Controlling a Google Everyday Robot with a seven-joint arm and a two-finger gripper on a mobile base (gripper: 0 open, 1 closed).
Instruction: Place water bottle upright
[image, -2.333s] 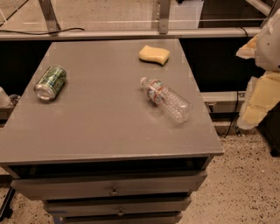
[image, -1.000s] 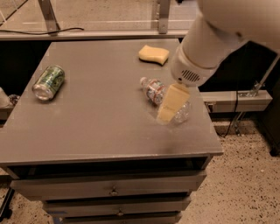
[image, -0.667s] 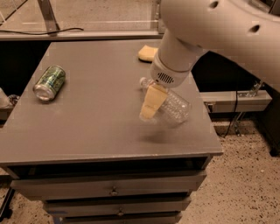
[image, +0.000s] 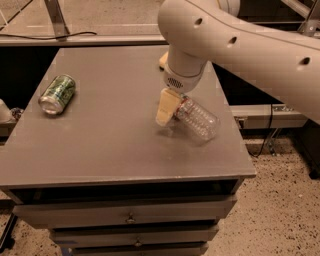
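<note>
The water bottle (image: 199, 118), clear and ribbed, lies on its side on the right part of the grey table (image: 110, 135). Its cap end points up-left and is hidden behind my gripper (image: 168, 111). The gripper hangs from the big cream arm (image: 240, 45), which reaches in from the upper right. It is low over the table, right at the bottle's neck end. I cannot tell whether it touches the bottle.
A green drink can (image: 57, 93) lies on its side at the table's left. A yellow sponge (image: 162, 60) at the back is mostly hidden by the arm. The table's right edge is close to the bottle. Drawers (image: 130, 215) are below the front edge.
The arm has swung in from the right and come down-left to the bottle's neck end. The bottle and the can have not moved.
</note>
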